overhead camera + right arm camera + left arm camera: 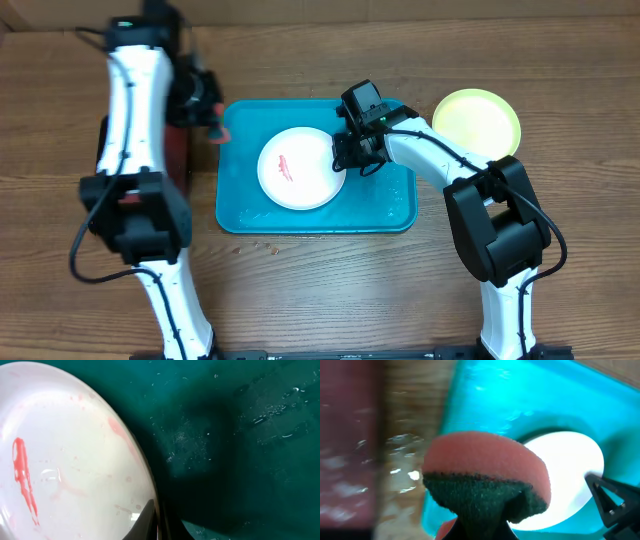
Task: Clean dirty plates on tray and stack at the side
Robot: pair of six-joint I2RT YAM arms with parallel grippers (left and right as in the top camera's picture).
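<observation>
Wooden tabletop [330, 290] carries the turquoise tray [392, 208], smeared white plate [298, 172] inside; yellow-green plate [476, 122] lies far right. Left end effector [214, 130] grips a sponge [485, 465]; right end effector [346, 158] seemingly pinches the white plate's rim.

Both arms rise from the near edge. The left arm [135, 110] stretches toward the far-left corner, its gripper [213, 126] clamped on a sponge [485, 467]. The right arm [440, 160] folds inward, wrist tipped down, its gripper [345, 158] pinching a plate [295, 172] rim mid-desk.

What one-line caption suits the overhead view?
Right gripper at a red-smeared round white plastic plate on the turquoise rectangular tray; yellow-green plate aside.
</observation>
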